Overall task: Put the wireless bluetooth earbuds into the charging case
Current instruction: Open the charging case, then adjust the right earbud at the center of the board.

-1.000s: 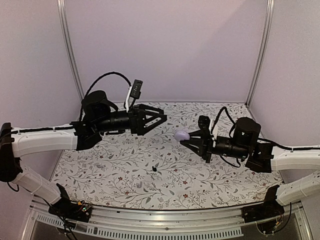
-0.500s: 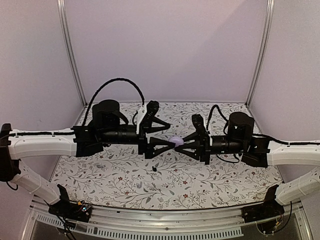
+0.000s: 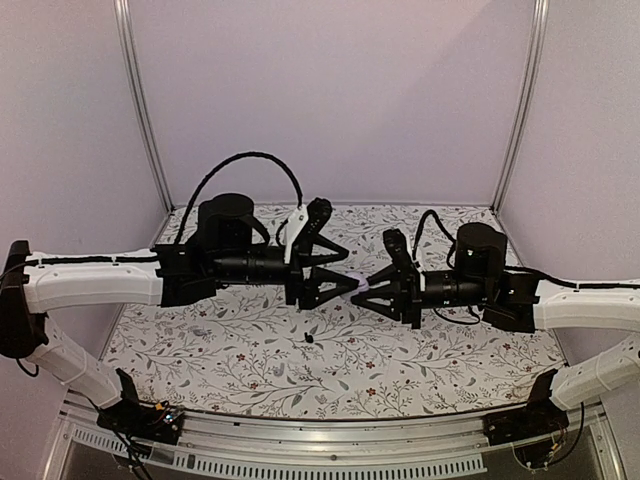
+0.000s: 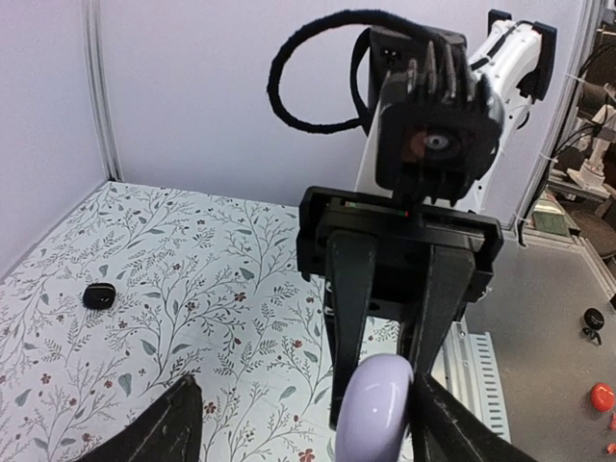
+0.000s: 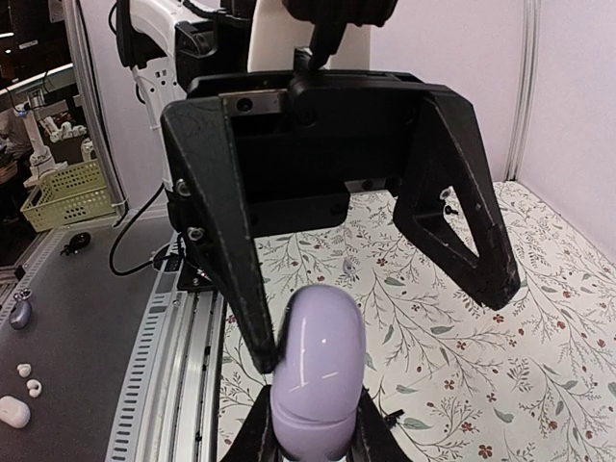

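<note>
1. Hanging above the counter [image 3: 200, 352], the two arms meet tip to tip over its flowered cloth [image 3: 420, 362].
2. The right gripper [image 3: 368, 286] is clamped on the charging case [image 5: 316, 366], held off the cloth with its pale lavender side facing the right wrist camera.
3. The left gripper [image 3: 348, 275] has its jaws spread wide, one on each side of the case. One of its fingers [image 5: 241, 250] is just beside the case, but I cannot tell whether they touch.
4. One earbud [image 3: 309, 338] lies on the cloth, nearer the front edge than the grippers.
5. A second earbud [image 4: 98, 295] lies on the cloth well apart from the case.
</note>
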